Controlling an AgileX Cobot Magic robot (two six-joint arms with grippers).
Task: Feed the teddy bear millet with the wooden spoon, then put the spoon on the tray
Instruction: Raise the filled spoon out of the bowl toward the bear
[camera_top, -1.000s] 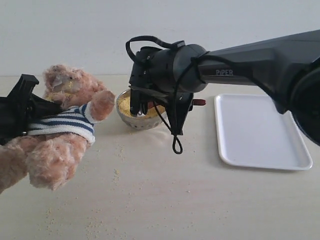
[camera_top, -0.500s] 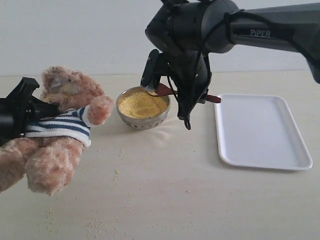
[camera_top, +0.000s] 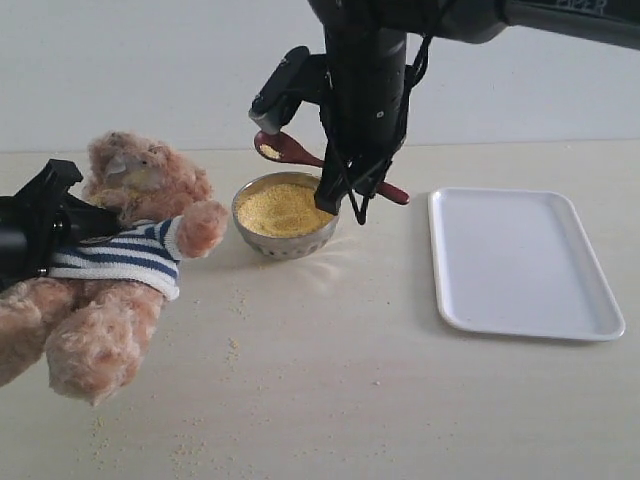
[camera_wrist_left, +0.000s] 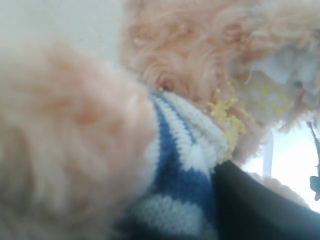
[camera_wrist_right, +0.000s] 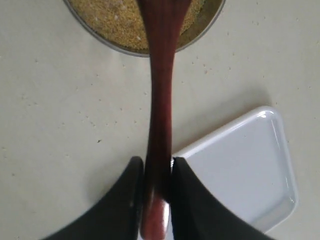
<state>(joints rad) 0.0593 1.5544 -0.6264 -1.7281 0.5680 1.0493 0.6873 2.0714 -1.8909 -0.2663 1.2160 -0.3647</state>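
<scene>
The teddy bear (camera_top: 130, 250) lies tilted at the left, and my left gripper (camera_top: 62, 212) is shut on its striped body. In the left wrist view, fur and the striped shirt (camera_wrist_left: 180, 165) fill the frame, with millet grains (camera_wrist_left: 225, 112) stuck under the muzzle. The metal bowl of millet (camera_top: 285, 212) sits mid-table. My right gripper (camera_top: 352, 185) hangs above the bowl, shut on the handle of the wooden spoon (camera_top: 285, 148). The spoon's oval bowl carries a little millet and points towards the bear. The right wrist view shows the spoon handle (camera_wrist_right: 161, 100) pinched between the gripper (camera_wrist_right: 157, 172) fingers. The tray (camera_top: 525, 260) is bare.
Loose grains (camera_top: 235, 345) are scattered on the beige table in front of the bear and the bowl. A pale wall stands behind the table. A black cable loop (camera_top: 352, 205) dangles from the right wrist beside the bowl.
My right gripper has lifted the spoon out of the millet and risen above the bowl, the spoon's bowl swinging out towards the bear. The bear has sagged slightly.
</scene>
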